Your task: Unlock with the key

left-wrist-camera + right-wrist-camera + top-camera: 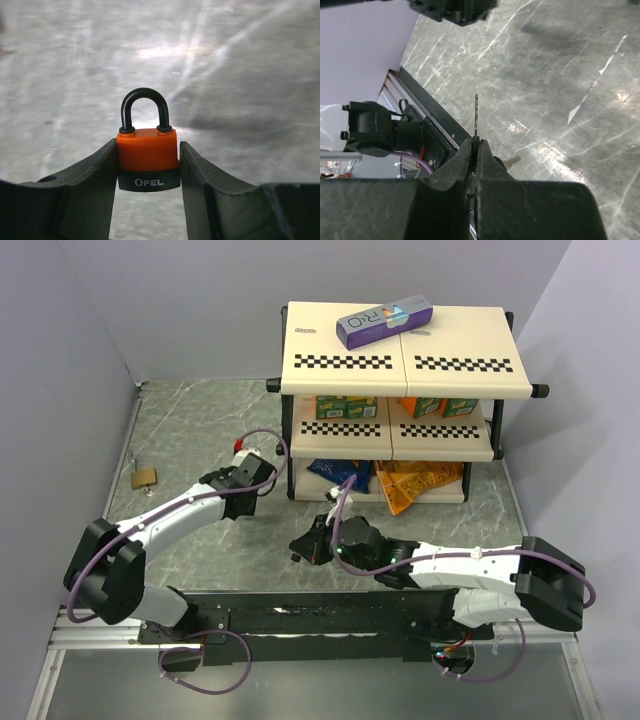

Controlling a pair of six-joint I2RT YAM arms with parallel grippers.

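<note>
The right pincer (pixel 476 144) pinches the key (pixel 476 112), blade jutting straight ahead. The padlock (pixel 147 155), clamped in the left pincer (pixel 148 149), lies well apart, forward-left.

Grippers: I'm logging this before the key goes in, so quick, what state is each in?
Left gripper: closed on the orange padlock.
Right gripper: shut on the key, blade sticking out.
</note>
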